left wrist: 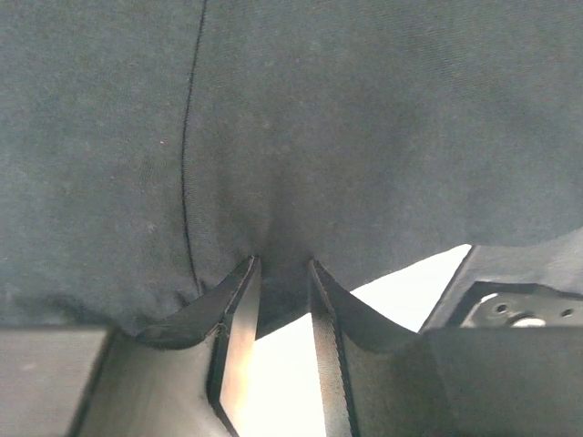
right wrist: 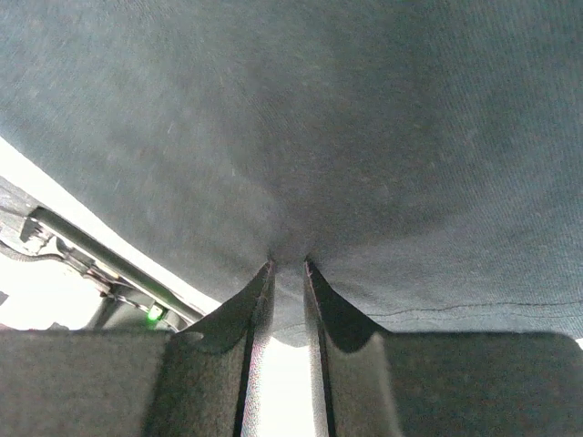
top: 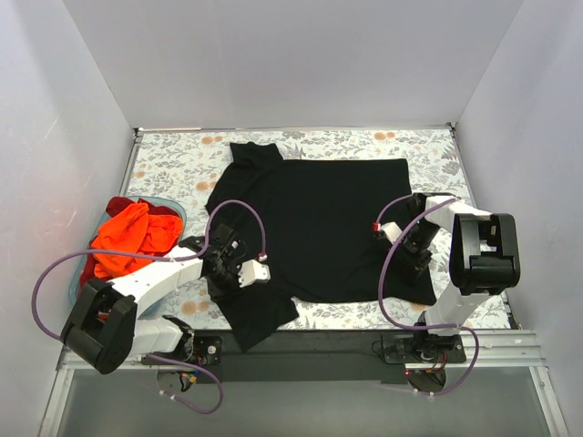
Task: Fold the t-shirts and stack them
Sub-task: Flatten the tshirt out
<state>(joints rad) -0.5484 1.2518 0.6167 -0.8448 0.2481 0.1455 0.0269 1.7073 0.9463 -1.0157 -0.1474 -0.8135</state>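
The large black t-shirt (top: 319,228) lies spread on the floral tablecloth, with one sleeve hanging toward the near edge. My left gripper (top: 226,259) is at the shirt's left near edge. In the left wrist view it (left wrist: 282,266) is closing on the black cloth (left wrist: 346,137). My right gripper (top: 412,244) is at the shirt's right edge. In the right wrist view it (right wrist: 287,266) is shut on the black cloth (right wrist: 319,127), which lies at the fingertips. The orange-red t-shirts (top: 127,238) lie bunched in the basket at the left.
The teal basket (top: 175,208) stands at the table's left side, just beside my left arm. The floral tablecloth (top: 364,144) covers the table. White walls close in the left, back and right. A black rail (top: 319,341) runs along the near edge.
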